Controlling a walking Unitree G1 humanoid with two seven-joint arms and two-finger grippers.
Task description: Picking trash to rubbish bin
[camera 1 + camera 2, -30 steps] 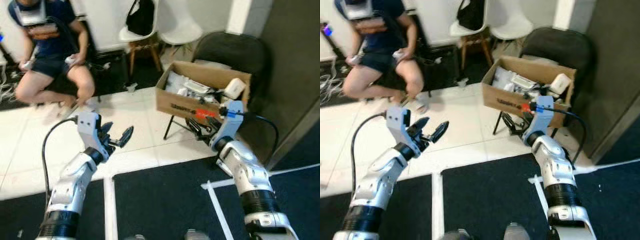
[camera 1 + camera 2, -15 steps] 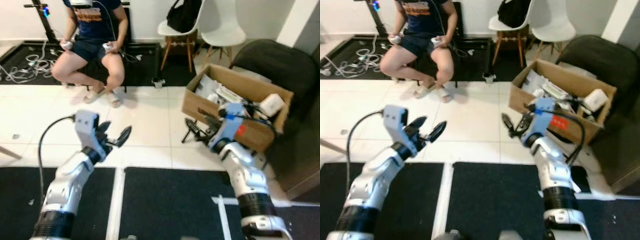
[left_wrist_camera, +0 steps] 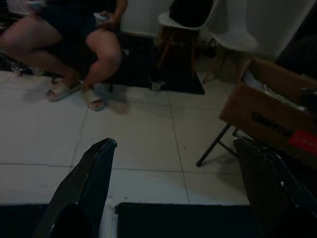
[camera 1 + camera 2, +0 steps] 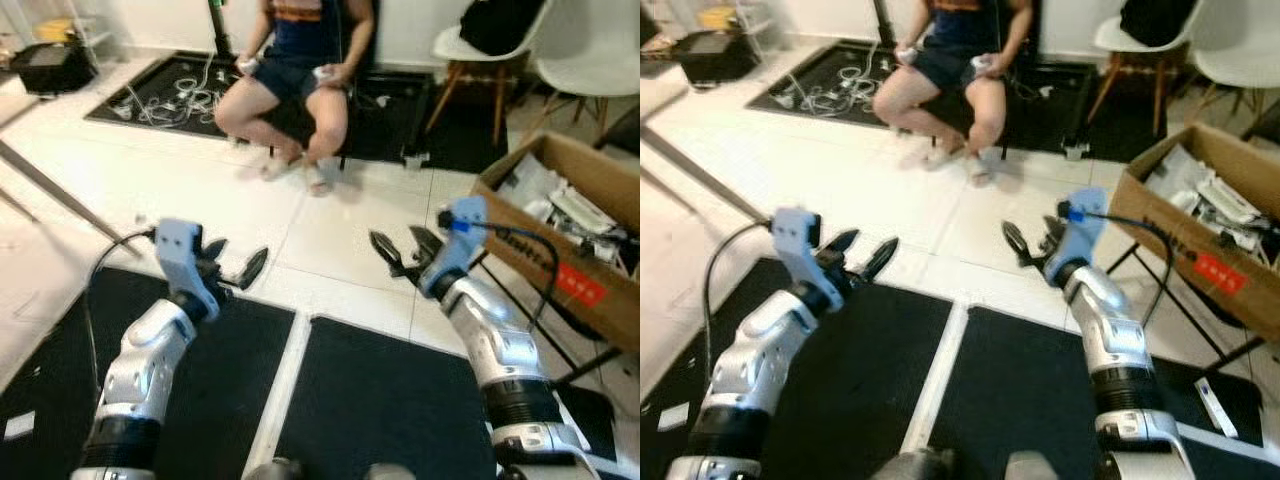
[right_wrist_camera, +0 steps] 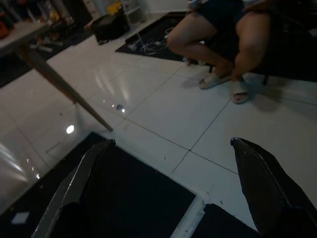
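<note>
Both arms are held out in front of me above the floor, nothing between their fingers. My left gripper [image 4: 236, 262] is open over the edge of a black mat [image 4: 230, 390]. My right gripper [image 4: 400, 244] is open over the white tiles [image 4: 330, 235]. An open cardboard box [image 4: 560, 240] full of white packaging stands raised on a thin black frame at my right. A small white scrap [image 4: 18, 425] lies on the mat at the lower left. A flat white strip [image 4: 1213, 405] lies on the mat at the lower right. In the left wrist view the black fingers [image 3: 91, 173] spread wide toward the box [image 3: 270, 116].
A person [image 4: 300, 60] sits on a chair ahead, holding controllers, feet on the tiles. Cables [image 4: 170, 95] lie on a dark rug at the back left. White chairs [image 4: 500, 50] stand at the back right. A slanted table leg [image 5: 59, 87] crosses the tiles.
The camera has swung left: the box slid to the right edge and the person to the middle. Both grippers stay open and held out as before.
</note>
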